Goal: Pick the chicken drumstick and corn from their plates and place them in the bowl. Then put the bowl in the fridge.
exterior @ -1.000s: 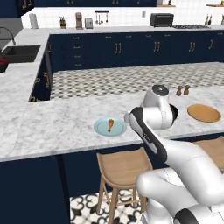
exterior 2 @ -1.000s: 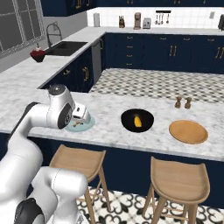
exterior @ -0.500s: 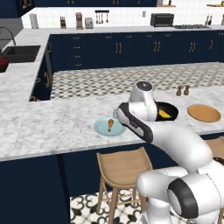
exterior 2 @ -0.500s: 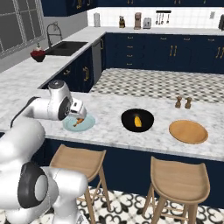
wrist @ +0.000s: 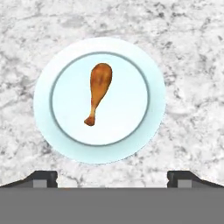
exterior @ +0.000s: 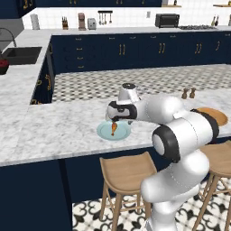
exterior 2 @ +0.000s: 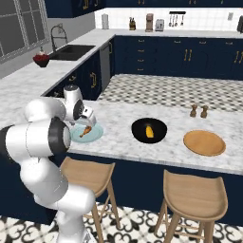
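Landmark: light-blue plate (wrist: 99, 151) on the marble counter (exterior: 58, 126), near the counter's front edge above the left stool (exterior: 125, 173).

Gripper (wrist: 112, 177) hangs directly over that plate, pointing down, jaws spread wide w/ nothing between them; in the hand view one dark fingertip (wrist: 41, 177) sits just past the plate's rim and the other is off over bare marble. Not touching plate or food as far as the hand view shows; height above the plate is hard to judge from the base views, since the hand covers part of it.

Chicken drumstick (wrist: 98, 91) lies flat inside the plate's inner ring, a bit off centre, meaty end toward the top of the hand view, thin bone toward the lower left. Same drumstick in the left base view (exterior: 113, 128) and the right base view (exterior 2: 86, 130), just under the hand.

Black bowl (exterior 2: 149, 130) stands on the counter to the right of the plate, apart from it, w/ the yellow corn (exterior 2: 149, 131) already inside. Wood-coloured plate (exterior 2: 204, 143) lies further right, beyond the bowl, bare. Salt and pepper shakers (exterior 2: 198, 111) stand behind and between bowl and wood plate. A 2nd stool (exterior 2: 194, 192) is below the wood plate. Sink (exterior 2: 73, 51) is far behind the blue plate, on the back-left counter run.
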